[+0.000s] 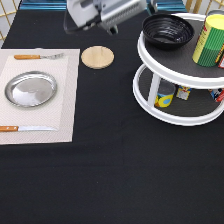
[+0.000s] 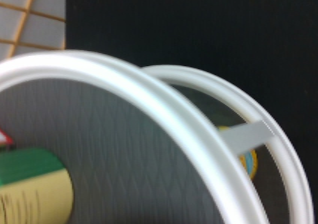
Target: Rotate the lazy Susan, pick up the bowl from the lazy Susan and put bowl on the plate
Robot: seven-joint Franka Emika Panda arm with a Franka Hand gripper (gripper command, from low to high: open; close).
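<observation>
The glossy black bowl (image 1: 167, 31) sits on the upper tier of the white lazy Susan (image 1: 150, 60) at the exterior view's right. The silver plate (image 1: 31, 89) lies empty on a pale placemat at the exterior view's left. My gripper (image 1: 111, 26) hangs at the exterior view's top, above the table, to the left of the bowl and apart from it. It holds nothing that I can see. The wrist view shows the lazy Susan's upper rim (image 2: 141, 100) and lower rim (image 2: 250, 110) from close by; the bowl does not show there.
A green and yellow can (image 1: 210, 40) stands on the upper tier next to the bowl and also shows in the wrist view (image 2: 28, 190). Small cans (image 1: 165, 95) stand on the lower tier. A wooden coaster (image 1: 97, 56), a fork (image 1: 37, 56) and a knife (image 1: 25, 128) lie near the plate.
</observation>
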